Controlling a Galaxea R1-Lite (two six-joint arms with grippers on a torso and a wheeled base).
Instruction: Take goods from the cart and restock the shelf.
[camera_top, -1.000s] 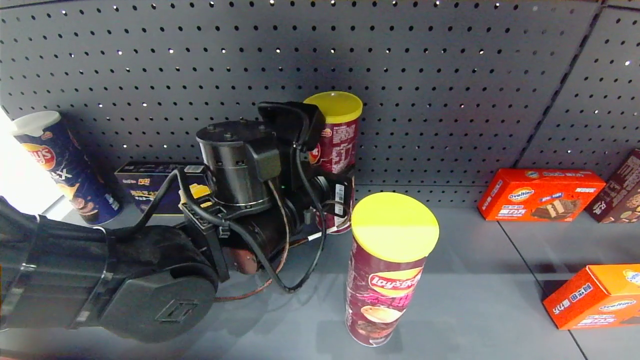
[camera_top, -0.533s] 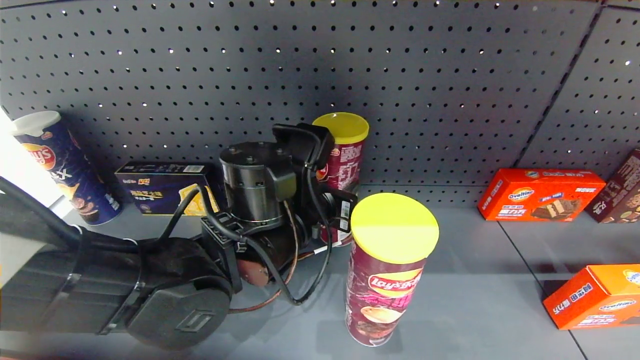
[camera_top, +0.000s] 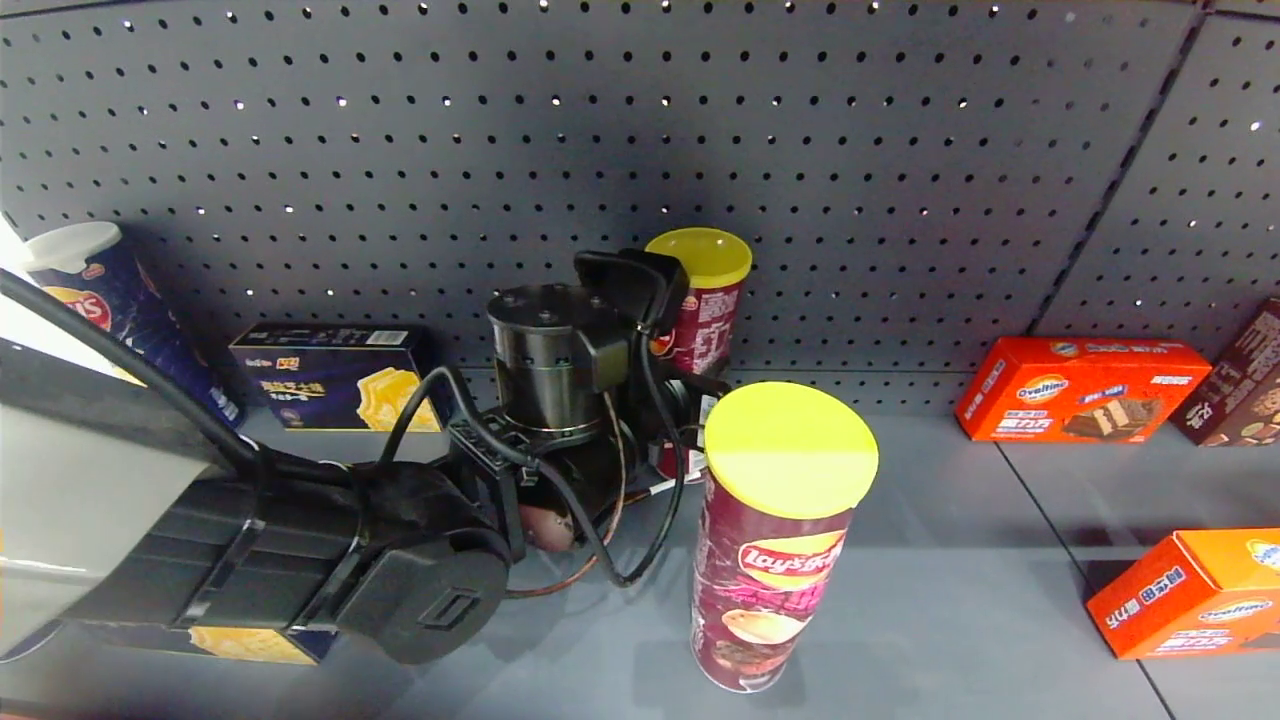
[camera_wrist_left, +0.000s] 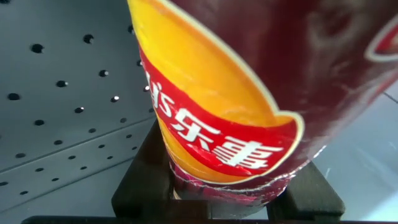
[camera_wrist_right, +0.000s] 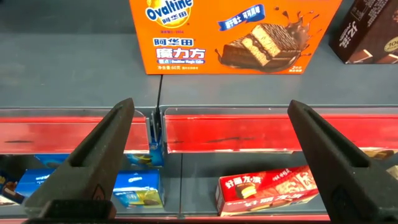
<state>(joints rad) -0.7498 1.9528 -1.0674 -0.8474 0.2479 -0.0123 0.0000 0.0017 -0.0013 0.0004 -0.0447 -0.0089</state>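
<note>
Maroon chip can (camera_top: 703, 300) with yellow lid: upright at the far side of the grey shelf (camera_top: 950, 600), just before the pegboard back wall (camera_top: 900, 200), just right of centre. Left claw (camera_wrist_left: 227, 190): clenched on this can low on its body, one dark finger (camera_wrist_left: 143, 180) on each side of the can (camera_wrist_left: 249, 81); whether the can's base touches the shelf cannot be told. Second maroon chip can (camera_top: 775, 540), yellow lid: upright, nearer and slightly right of the held one, apart from it. Blue chip can (camera_top: 95, 285), white lid: far left, tilted, partly hidden by the left arm. Dark blue box (camera_top: 335, 375): against the back wall, between the blue can and the held can. Flat box with yellow print (camera_top: 235, 645): near left, under the arm. Orange box (camera_top: 1080, 388): far right, against the back wall; dark brown box (camera_top: 1240, 375) just beside it at the right edge. Second orange box (camera_top: 1190, 595): near right. Right claw (camera_wrist_right: 217, 168): released, fingers wide apart, grasping nothing, facing a shelf front with a red rail (camera_wrist_right: 249, 134); an orange box (camera_wrist_right: 233, 34) above the rail, a red box (camera_wrist_right: 267, 186) and blue packs (camera_wrist_right: 134, 186) on the level below.
</note>
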